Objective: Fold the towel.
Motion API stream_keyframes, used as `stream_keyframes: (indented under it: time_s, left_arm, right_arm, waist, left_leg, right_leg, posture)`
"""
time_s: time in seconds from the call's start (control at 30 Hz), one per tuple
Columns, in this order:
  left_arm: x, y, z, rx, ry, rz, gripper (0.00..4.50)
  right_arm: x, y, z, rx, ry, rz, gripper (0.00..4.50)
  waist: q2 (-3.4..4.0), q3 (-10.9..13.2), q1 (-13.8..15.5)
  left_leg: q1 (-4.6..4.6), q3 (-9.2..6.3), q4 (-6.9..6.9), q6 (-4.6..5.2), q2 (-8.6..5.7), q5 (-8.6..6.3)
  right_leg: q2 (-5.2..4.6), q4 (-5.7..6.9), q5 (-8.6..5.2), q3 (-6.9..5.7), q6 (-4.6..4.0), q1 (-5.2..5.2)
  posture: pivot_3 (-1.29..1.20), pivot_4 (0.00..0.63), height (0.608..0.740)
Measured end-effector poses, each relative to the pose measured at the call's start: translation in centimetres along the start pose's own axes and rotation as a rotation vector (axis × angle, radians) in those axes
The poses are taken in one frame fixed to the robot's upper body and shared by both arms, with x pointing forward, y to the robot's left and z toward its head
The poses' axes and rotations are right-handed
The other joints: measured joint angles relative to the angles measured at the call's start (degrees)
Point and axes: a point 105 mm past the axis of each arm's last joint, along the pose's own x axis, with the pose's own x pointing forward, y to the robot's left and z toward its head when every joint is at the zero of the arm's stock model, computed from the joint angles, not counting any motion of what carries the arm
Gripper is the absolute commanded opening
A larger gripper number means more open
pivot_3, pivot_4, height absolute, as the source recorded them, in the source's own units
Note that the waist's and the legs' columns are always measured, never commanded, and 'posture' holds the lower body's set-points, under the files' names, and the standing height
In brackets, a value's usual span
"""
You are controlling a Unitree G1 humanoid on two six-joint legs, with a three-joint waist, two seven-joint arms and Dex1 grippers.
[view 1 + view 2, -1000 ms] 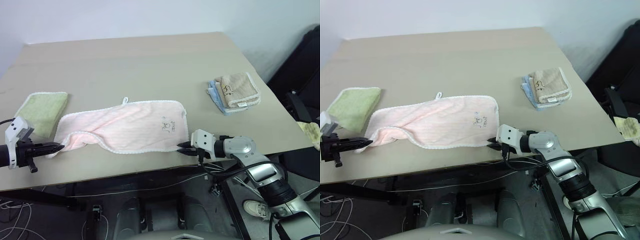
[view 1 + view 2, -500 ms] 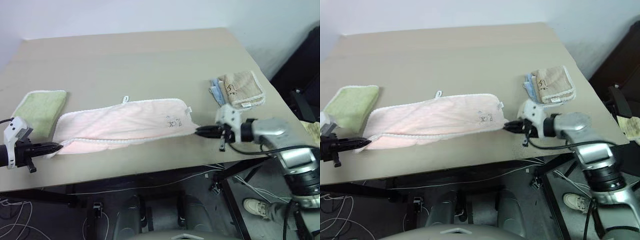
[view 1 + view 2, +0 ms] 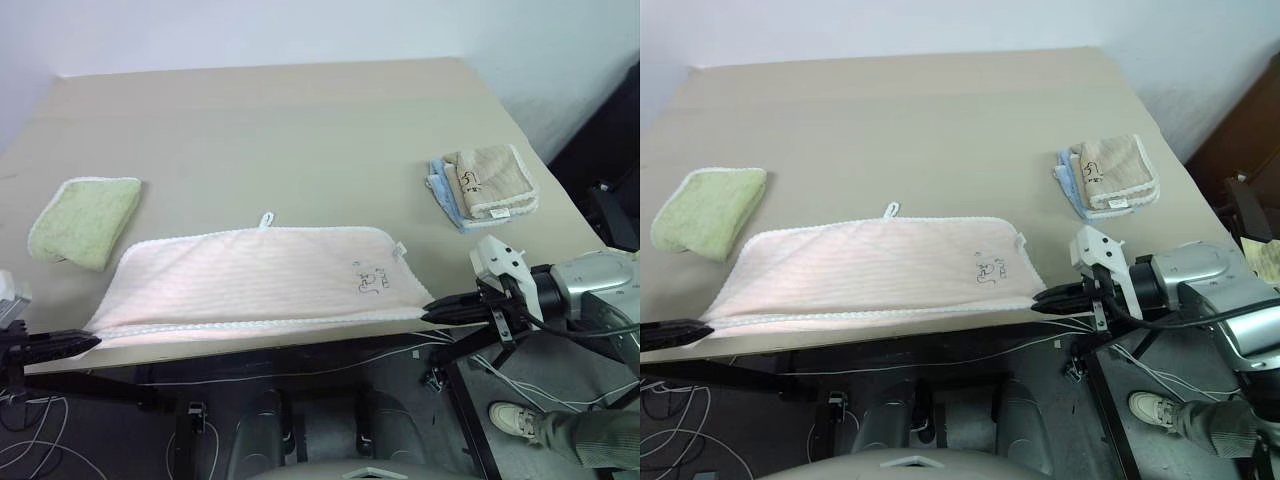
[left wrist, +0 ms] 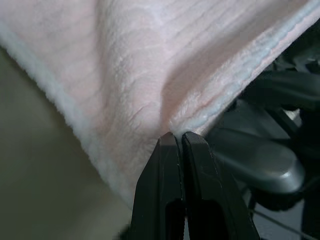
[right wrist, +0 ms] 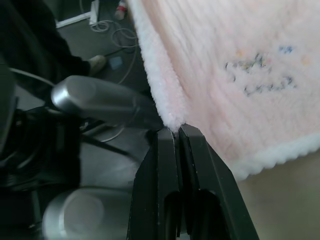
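Now the towel [image 3: 250,275] lies stretched flat along the near edge of the surface [image 3: 300,130], its long axis running from left to right between the two arms. The left gripper [image 3: 85,343] is clamped on the near left corner, and the right gripper [image 3: 432,315] pinches the near right corner, both just off the surface edge. Its far edge, with the loop tag, seems to rest on the surface. Folding likely means carrying the near edge away toward that far edge.
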Motion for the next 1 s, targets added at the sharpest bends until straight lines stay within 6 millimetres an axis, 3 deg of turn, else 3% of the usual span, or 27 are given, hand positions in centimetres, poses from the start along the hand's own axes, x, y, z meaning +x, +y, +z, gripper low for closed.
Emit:
stream_keyframes:
  time_s: [0.2,0.4,0.67,1.0]
  left_arm:
    - [-0.6,0.8,0.9,0.015,-0.046,0.037,0.00]
    - [-0.5,3.2,3.9,0.071,-0.120,0.066,0.00]
    - [2.4,5.9,5.1,0.068,-0.126,0.052,0.00]
    - [5.1,9.4,6.3,0.066,-0.200,0.142,0.00]
  right_arm:
    - [0.0,-0.2,0.9,-0.044,-0.013,-0.002,0.01]
    - [-0.4,-3.2,3.8,-0.081,-0.117,-0.047,0.01]
    - [0.8,-8.5,4.9,0.024,-0.245,-0.106,0.01]
    - [3.2,-12.4,4.6,0.045,-0.260,-0.167,0.01]
  waist:
    - [0.01,0.01,-0.05]
    - [0.02,0.01,-0.09]
    - [0.01,0.00,-0.17]
    - [-0.01,0.00,-0.14]
  left_leg:
    - [-0.01,0.00,-0.03,-0.01,0.06,-0.01]
    - [-0.09,0.17,-0.08,-0.02,0.07,-0.01]
    - [-0.07,0.69,0.02,-0.01,-0.02,0.01]
    - [-0.05,0.69,0.39,0.10,0.03,0.15]
  right_leg:
    - [0.04,-0.01,0.00,0.00,-0.01,-0.07]
    - [0.03,-0.02,0.01,0.00,-0.02,-0.22]
    - [0.15,0.17,0.03,-0.01,0.03,-0.01]
    - [0.23,0.68,0.15,0.00,0.25,0.00]
  posture:
    - [0.00,0.150,0.740]
    - [0.00,0.150,0.740]
    - [0.00,0.150,0.740]
    - [0.00,0.150,0.740]
